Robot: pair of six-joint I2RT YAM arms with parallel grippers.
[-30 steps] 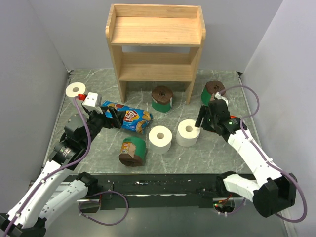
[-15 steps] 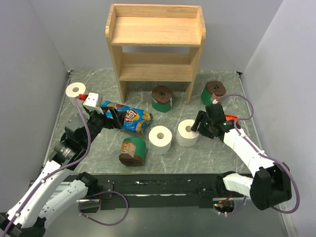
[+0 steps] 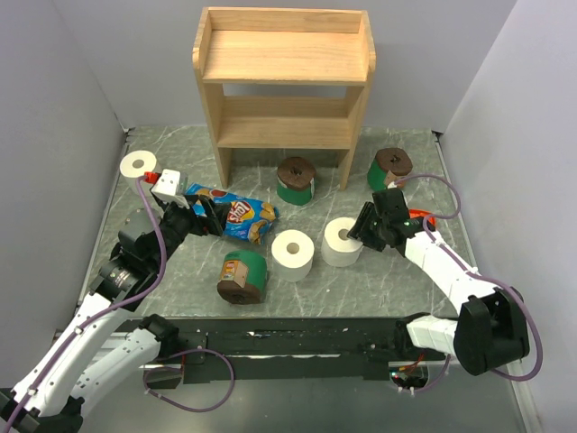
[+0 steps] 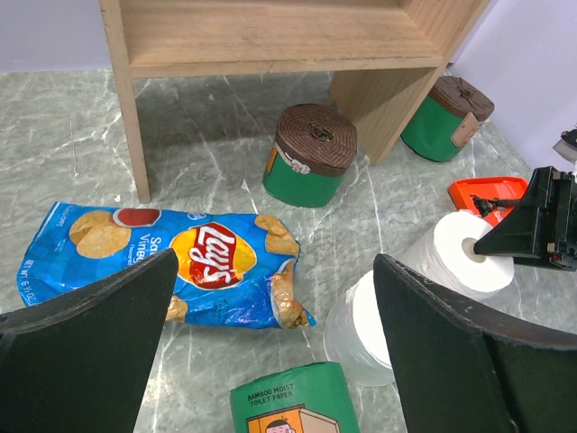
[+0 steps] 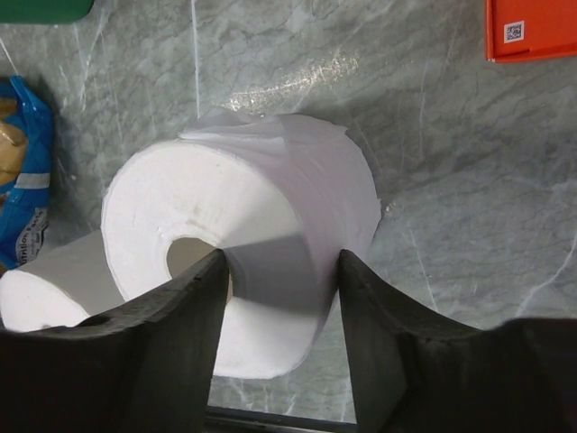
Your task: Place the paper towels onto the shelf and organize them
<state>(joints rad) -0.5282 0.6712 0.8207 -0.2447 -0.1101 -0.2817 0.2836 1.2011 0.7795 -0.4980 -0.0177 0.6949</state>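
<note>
both jaws of the right gripper (image 5: 279,266) stand spread astride the wall of a plain white hollow-core paper towel roll (image 5: 261,180), on end on the grey marbled table (image 3: 171,158), well apart from the light-wood two-tier shelf (image 3: 284,86); the left gripper (image 4: 275,271) gapes over a blue crinkly chip bag (image 4: 207,262).

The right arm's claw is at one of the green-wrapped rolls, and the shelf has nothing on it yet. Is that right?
Not green. The right gripper has its open fingers straddling a plain white paper towel roll, as the right wrist view shows. The shelf indeed has nothing on it yet.
</note>
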